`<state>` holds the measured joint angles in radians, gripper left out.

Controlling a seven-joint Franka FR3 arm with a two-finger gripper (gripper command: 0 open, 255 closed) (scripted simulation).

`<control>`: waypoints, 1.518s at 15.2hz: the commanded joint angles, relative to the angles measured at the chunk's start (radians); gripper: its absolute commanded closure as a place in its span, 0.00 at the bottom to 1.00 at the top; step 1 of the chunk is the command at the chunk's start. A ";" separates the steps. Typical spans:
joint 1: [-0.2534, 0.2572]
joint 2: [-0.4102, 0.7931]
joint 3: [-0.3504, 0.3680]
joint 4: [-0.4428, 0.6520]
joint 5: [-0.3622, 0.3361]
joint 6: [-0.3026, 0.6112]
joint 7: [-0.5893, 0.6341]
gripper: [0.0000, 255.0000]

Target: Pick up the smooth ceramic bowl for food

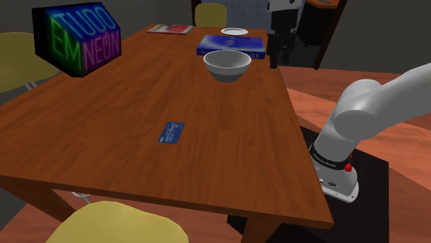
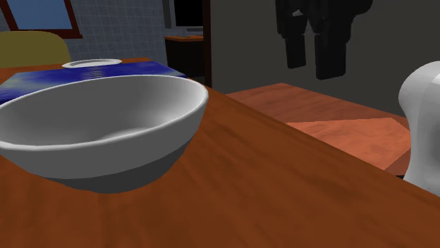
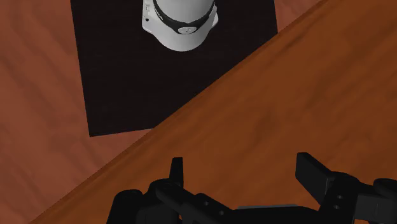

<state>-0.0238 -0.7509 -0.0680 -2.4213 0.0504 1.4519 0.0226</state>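
Near edge: a rounded yellow chair back (image 1: 114, 224) is tucked against the brown wooden surface (image 1: 124, 103). Off the surface's edge at the shoulder view's right stands the black box stand (image 1: 380, 207), carrying the white arm (image 1: 359, 117).

The jaws are spread, with nothing between them. The wrist view looks straight down past them onto the stand-side edge of the surface, with the stand and the reddish floor (image 3: 38, 95) beyond it. In the second exterior view they hang high, well apart from the bowl and out past that same edge.

Mid-surface: a small blue card (image 1: 170, 132) lies flat, alone.

Task item: the smooth grey-white round bowl (image 1: 226, 64) is upright and empty. It stands toward the far corner on the stand side, a little in from the edge. Just behind it lies a flat blue book (image 1: 231, 45); I cannot tell whether the two touch.

Farther: a small white plate (image 1: 234, 31) and a red-and-white magazine (image 1: 170, 29) lie along the far edge. A black box with coloured neon lettering (image 1: 77, 38) sits by the long edge opposite the stand. A second yellow chair (image 1: 211, 12) stands past the far edge.

Progress (judgement): none of the pick is done, and the bowl rests on the surface untouched. Left to do: travel along the edge to the bowl, descend over its rim, pinch the wall, lift. The smooth wall may slip in a light pinch.
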 commanded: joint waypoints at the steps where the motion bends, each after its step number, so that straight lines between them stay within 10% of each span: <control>1: 0.000 0.000 0.000 0.000 0.000 0.000 0.000 0.00; 18: 0.021 0.663 -0.168 0.649 0.058 0.030 -0.317 0.00; 23: 0.020 0.658 -0.166 0.576 0.056 0.097 -0.323 0.00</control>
<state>-0.0035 -0.0907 -0.2341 -1.8289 0.1074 1.5349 -0.2988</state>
